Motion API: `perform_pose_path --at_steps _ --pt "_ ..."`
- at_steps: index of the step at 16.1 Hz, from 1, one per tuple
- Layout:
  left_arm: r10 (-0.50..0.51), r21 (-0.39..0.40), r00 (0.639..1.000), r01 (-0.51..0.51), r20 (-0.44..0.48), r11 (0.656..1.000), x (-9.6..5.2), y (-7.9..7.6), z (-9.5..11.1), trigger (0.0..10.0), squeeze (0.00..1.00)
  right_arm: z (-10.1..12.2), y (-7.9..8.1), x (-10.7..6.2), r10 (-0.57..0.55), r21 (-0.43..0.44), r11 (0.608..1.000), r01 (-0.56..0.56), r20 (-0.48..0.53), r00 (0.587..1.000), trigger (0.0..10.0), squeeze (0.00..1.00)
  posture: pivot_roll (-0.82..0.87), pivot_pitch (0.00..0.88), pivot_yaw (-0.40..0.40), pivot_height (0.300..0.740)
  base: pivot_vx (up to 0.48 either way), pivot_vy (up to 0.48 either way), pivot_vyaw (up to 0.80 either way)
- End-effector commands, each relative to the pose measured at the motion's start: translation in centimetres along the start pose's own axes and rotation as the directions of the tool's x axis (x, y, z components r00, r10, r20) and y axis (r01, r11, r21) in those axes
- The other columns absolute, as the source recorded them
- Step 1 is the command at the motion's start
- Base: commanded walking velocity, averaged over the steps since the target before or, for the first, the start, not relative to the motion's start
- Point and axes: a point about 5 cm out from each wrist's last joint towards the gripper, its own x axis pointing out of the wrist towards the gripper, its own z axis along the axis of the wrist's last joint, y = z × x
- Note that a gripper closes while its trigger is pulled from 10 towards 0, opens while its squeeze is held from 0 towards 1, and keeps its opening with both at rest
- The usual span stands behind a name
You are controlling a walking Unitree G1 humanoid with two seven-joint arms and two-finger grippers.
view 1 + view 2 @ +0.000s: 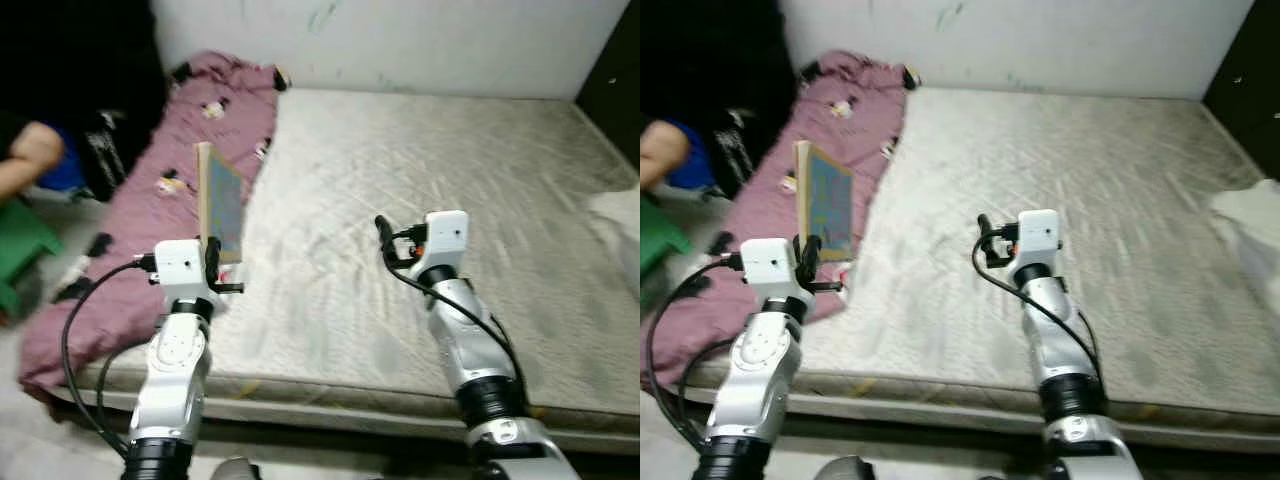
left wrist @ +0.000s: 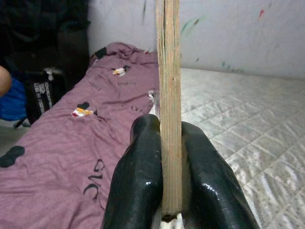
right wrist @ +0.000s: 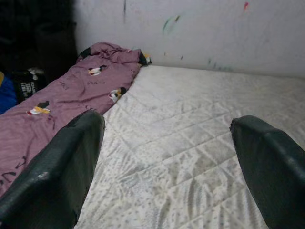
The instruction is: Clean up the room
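Note:
A thin book (image 1: 220,205) with a blue-green cover stands upright over the left side of the bed, edge-on (image 2: 169,95) in the left wrist view. My left gripper (image 1: 213,258) is shut on its lower edge, both black fingers (image 2: 140,181) pressing its sides. A mauve blanket (image 1: 160,190) with small prints lies along the mattress's left edge below the book. My right gripper (image 1: 383,236) hovers open over the middle of the bare quilted mattress (image 1: 450,180), with nothing between its fingers (image 3: 62,171).
A white wall (image 1: 400,40) runs behind the bed. A person's arm (image 1: 30,155) and a green stool (image 1: 20,245) are at the far left, beside dark clothing and bags. Something white (image 1: 618,215) lies at the mattress's right edge. The bed's front edge (image 1: 330,395) is near my arms.

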Motion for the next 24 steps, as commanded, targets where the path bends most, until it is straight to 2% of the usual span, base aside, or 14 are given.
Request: perform_pose_path --at_steps 1,8,16,18,24 --pt "0.010 -0.006 0.999 -0.010 0.039 1.000 0.32 0.12 0.94 10.0 0.00 0.15 0.03 0.11 0.010 -0.004 1.000 -0.010 -0.002 1.000 10.0 0.00 0.00 0.000 -0.007 0.740 0.000 -0.345 0.00" --pt "0.011 -0.013 0.999 -0.010 0.039 1.000 0.42 0.05 1.04 10.0 0.00 0.17 0.00 0.15 0.007 -0.006 1.000 -0.007 -0.002 1.000 10.0 0.00 0.00 0.000 -0.006 0.740 0.000 -0.330 0.00" --pt "-0.001 -0.041 0.998 0.003 0.065 0.999 0.48 -0.18 1.42 10.0 0.00 0.19 0.03 0.25 0.014 -0.014 1.000 -0.015 -0.003 1.000 10.0 0.00 -0.01 0.000 -0.011 0.740 0.000 0.000 0.00" --pt "-0.013 -0.046 0.997 0.016 0.072 0.999 0.47 -0.37 1.51 10.0 0.00 0.20 -0.01 0.26 0.013 -0.013 1.000 -0.013 -0.004 1.000 10.0 0.00 -0.01 0.000 -0.011 0.740 0.000 0.000 -0.80" --pt "-0.017 -0.056 0.997 0.022 0.079 0.998 0.52 -0.39 1.60 10.0 0.00 0.29 0.02 0.36 0.016 -0.015 1.000 -0.016 -0.001 1.000 10.0 0.00 -0.01 0.000 -0.012 0.740 0.309 0.000 -0.16"
